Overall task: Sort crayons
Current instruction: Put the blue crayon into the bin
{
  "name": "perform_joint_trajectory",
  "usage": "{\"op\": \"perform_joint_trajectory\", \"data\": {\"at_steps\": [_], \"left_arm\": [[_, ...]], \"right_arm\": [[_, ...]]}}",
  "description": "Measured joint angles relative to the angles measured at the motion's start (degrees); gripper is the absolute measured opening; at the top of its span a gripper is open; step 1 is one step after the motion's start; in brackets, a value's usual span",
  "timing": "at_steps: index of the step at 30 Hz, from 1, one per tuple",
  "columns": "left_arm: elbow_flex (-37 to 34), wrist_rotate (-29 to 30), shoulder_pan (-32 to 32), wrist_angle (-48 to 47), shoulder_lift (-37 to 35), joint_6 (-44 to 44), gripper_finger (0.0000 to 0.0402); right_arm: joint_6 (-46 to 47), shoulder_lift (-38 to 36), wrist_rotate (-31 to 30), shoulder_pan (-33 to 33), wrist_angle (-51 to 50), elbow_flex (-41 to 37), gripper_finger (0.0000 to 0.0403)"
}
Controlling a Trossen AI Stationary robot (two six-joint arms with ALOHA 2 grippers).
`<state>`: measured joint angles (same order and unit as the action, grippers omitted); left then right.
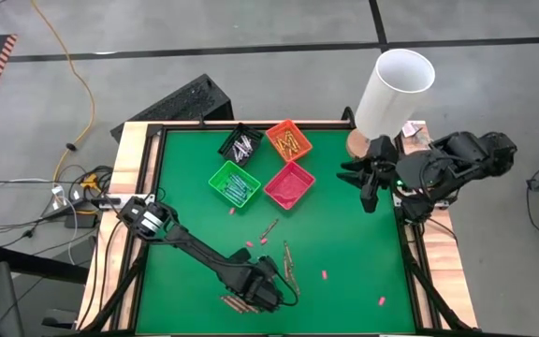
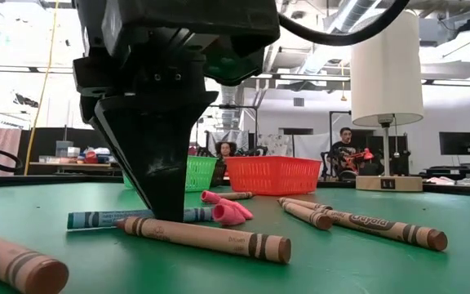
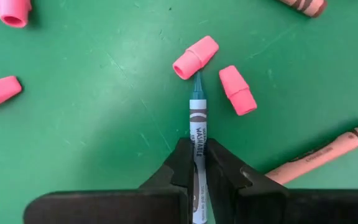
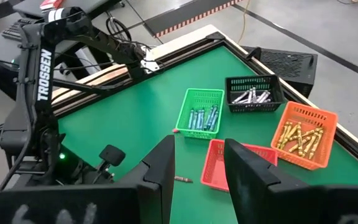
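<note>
Grey concrete floor [image 1: 251,37] with dark seam lines; orange cable [image 1: 80,84] trailing beyond the table's far left corner; bright workshop ceiling [image 2: 317,24]; seated people [image 2: 345,151] behind.

green table top [image 1: 344,243] w/ pink bits [image 3: 196,56] scattered. teal crayon [image 3: 197,134] has white label w/ dark oval bands; brown crayons [image 2: 206,238] dark-banded too. bins: green [image 4: 201,113], black [image 4: 254,93], orange [image 4: 304,135], red [image 1: 289,184].
</note>
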<state>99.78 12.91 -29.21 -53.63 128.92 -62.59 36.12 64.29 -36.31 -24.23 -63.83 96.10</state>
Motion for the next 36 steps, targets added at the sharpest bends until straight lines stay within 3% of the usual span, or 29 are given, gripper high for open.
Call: {"op": "perform_joint_trajectory", "data": {"at_steps": [5,10,17,23,26,29,36], "left_arm": [[2.07,1.62,0.11,-1.19,-0.64,2.37,0.0009],[3.66,6.44,0.12,-0.83,-4.37,3.43,0.0007],[3.94,24.33,-1.29,0.46,-14.71,7.35,0.0007],[3.96,38.17,-3.37,11.36,-23.58,19.46,0.0007],[3.96,38.33,-3.95,20.13,-26.33,29.15,0.0007],[3.96,34.17,-4.24,28.39,-27.57,38.24,0.0006],[3.96,24.56,-2.51,41.31,-27.73,52.71,0.0006]], "right_arm": [[-0.48,0.00,-3.60,-2.34,0.02,0.01,0.0132],[-3.32,-0.23,-12.18,-8.42,1.20,0.02,0.0132],[-7.13,-0.25,-27.35,-22.08,2.10,0.00,0.0133],[-4.84,-0.27,-38.17,-32.25,2.72,-4.61,0.0133],[0.44,-0.22,-44.27,-35.41,2.70,-8.91,0.0133],[7.52,-0.24,-48.07,-37.32,2.69,-13.75,0.0133],[22.14,-0.09,-49.36,-37.92,6.56,-23.48,0.0133]]}}
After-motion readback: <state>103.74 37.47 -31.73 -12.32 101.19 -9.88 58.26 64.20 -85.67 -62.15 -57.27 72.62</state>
